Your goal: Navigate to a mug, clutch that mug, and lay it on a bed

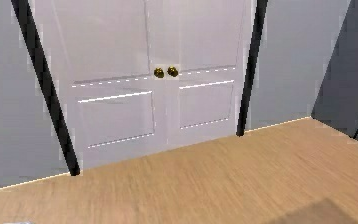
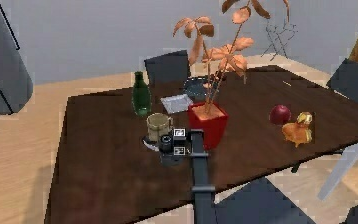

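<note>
A home dining room is showing: chairs (image 2: 167,66) are ringing a dark table (image 2: 97,160) carrying fruit (image 2: 280,114) at three o'clock, bottle (image 2: 140,95) at eleven.

A white panelled double door (image 1: 117,100) with two round brass knobs (image 1: 166,72) stands between dark upright frame posts (image 1: 47,90) in a pale grey wall (image 1: 297,60). The floor of light wooden planks (image 1: 237,180) runs up to it. In the arm side view, a dark brown wooden table (image 2: 97,160) has dark chairs (image 2: 167,65) around it. A dark grey shape (image 2: 2,60) at the upper left is maybe a cabinet.
</note>
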